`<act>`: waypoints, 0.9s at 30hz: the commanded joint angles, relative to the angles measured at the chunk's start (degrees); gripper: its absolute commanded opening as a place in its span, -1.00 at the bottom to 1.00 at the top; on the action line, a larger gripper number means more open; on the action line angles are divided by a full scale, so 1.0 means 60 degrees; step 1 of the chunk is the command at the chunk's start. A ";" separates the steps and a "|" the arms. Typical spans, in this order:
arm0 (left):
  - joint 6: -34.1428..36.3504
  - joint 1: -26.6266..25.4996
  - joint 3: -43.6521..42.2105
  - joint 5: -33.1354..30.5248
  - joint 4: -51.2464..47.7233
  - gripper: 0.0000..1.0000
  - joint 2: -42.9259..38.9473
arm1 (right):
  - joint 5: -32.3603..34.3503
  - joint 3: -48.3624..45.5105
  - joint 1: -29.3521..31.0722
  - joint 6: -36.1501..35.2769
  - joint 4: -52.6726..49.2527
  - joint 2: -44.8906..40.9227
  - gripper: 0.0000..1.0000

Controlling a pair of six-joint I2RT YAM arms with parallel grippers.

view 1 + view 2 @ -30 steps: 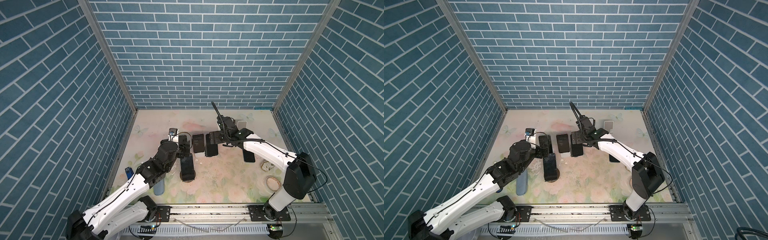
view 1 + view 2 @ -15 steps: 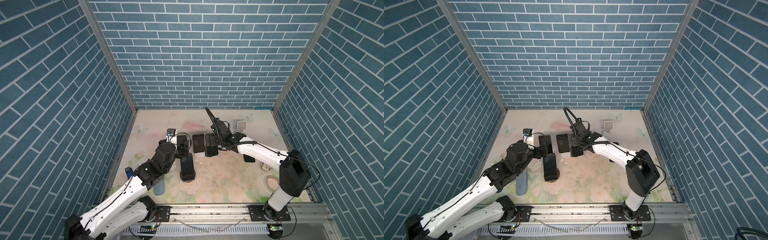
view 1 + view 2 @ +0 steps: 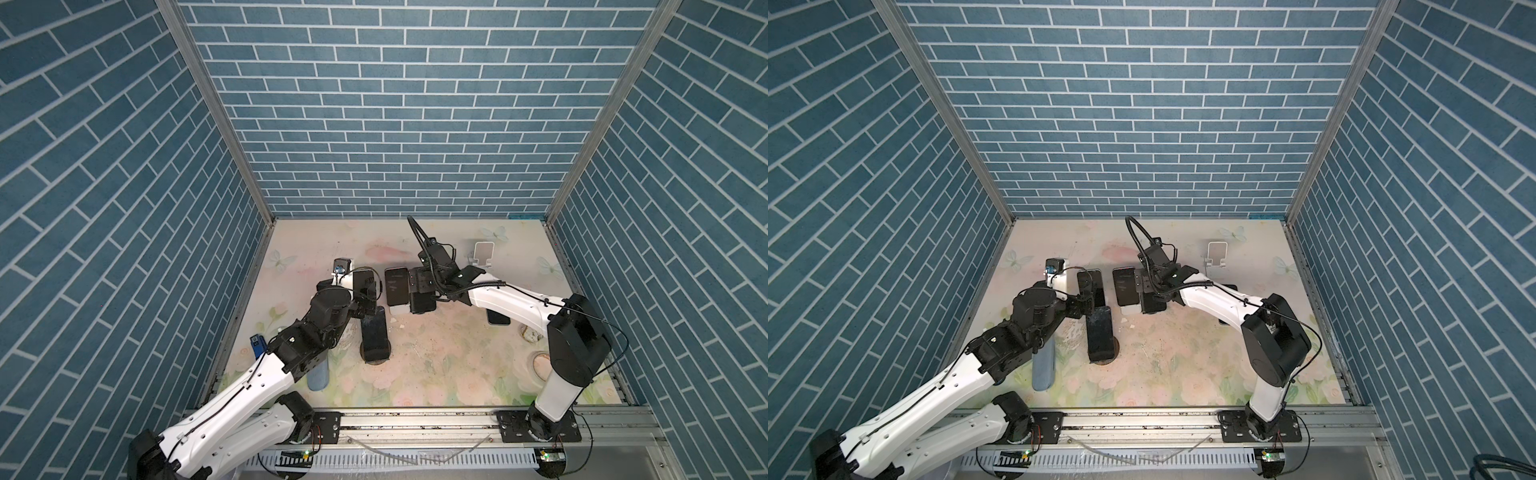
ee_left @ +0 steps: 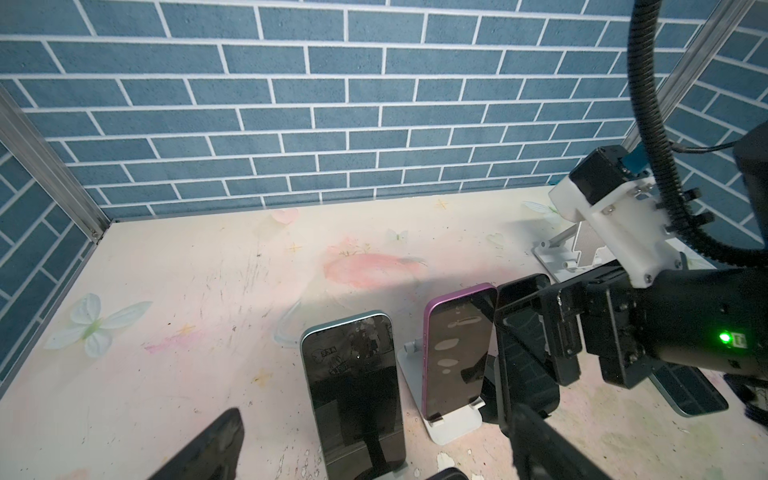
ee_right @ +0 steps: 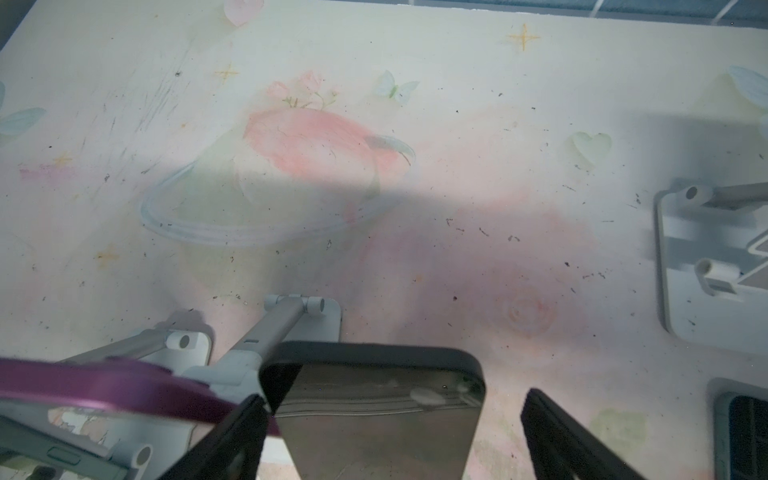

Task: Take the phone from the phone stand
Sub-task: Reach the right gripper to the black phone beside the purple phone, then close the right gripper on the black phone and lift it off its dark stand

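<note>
Right claw: spread wide, one dark finger on each side of the black phone; in the right wrist view one finger sits right at the phone's edge and the other stands clear of it, so the phone is not pinched.
Left claw: spread wide, holding nothing; only two dark fingertips show at the edge of the left wrist view, near the teal phone.
Black phone: flat slab with rounded corners and a glossy screen, propped upright on its grey stand, a slim metal arm hinged to a flat base.
Purple phone: shiny purple rim, dark mirror-like screen, leaning on a pale stand just beside the black phone.
Table: matt, scuffed, pale, printed with pink flowers and butterflies.
Empty stand: white, folded upright, farther back, well apart from the phones.
Walls: blue brick pattern with white joints.
</note>
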 commanded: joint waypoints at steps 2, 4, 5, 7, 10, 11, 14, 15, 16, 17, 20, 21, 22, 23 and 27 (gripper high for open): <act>0.0097 -0.0057 -0.0156 -0.0189 -0.0183 0.99 -0.0100 | 0.0191 -0.0102 0.0043 0.0429 0.0181 0.0287 0.92; 0.0098 -0.0053 -0.0156 -0.0186 -0.0183 0.99 -0.0098 | 0.0227 -0.0105 0.0043 0.0464 0.0189 0.0359 0.90; 0.0094 -0.0053 -0.0156 -0.0201 -0.0190 0.99 -0.0111 | 0.0238 -0.0105 0.0043 0.0493 0.0176 0.0395 0.89; 0.0098 -0.0054 -0.0156 -0.0199 -0.0183 0.99 -0.0116 | 0.0216 -0.0108 0.0043 0.0508 0.0233 0.0453 0.86; 0.0109 -0.0055 -0.0365 -0.0234 -0.0168 0.99 -0.0128 | 0.0219 -0.0109 0.0043 0.0539 0.0268 0.0537 0.81; 0.0117 -0.0056 -0.0376 -0.0237 -0.0154 0.99 -0.0128 | 0.0236 -0.0120 0.0047 0.0539 0.0291 0.0558 0.79; 0.0139 -0.0053 -0.0405 -0.0251 -0.0126 0.99 -0.0147 | 0.0236 -0.0149 0.0068 0.0569 0.0347 0.0630 0.73; 0.0145 -0.0061 -0.0406 -0.0252 -0.0132 0.99 -0.0147 | 0.0248 -0.0165 0.0071 0.0569 0.0362 0.0643 0.71; 0.0149 -0.0064 -0.0419 -0.0259 -0.0110 0.99 -0.0132 | 0.0264 -0.0189 0.0086 0.0569 0.0390 0.0647 0.68; 0.0140 -0.0062 -0.0420 -0.0256 -0.0124 0.99 -0.0132 | 0.0267 -0.0204 0.0101 0.0570 0.0398 0.0647 0.64; 0.0140 -0.0056 -0.0437 -0.0252 -0.0110 0.99 -0.0146 | 0.0292 -0.0252 0.0129 0.0527 0.0448 0.0578 0.51; 0.0141 -0.0057 -0.0435 -0.0254 -0.0095 0.99 -0.0145 | 0.0285 -0.0277 0.0144 0.0512 0.0474 0.0542 0.47; 0.0142 -0.0057 -0.0440 -0.0264 -0.0090 0.99 -0.0142 | 0.0289 -0.0296 0.0145 0.0510 0.0485 0.0496 0.44; 0.0139 -0.0053 -0.0435 -0.0266 -0.0069 0.99 -0.0144 | 0.0285 -0.0323 0.0136 0.0503 0.0518 0.0438 0.41; 0.0149 -0.0056 -0.0435 -0.0252 -0.0036 0.99 -0.0127 | 0.0265 -0.0426 0.0146 0.0506 0.0584 0.0176 0.31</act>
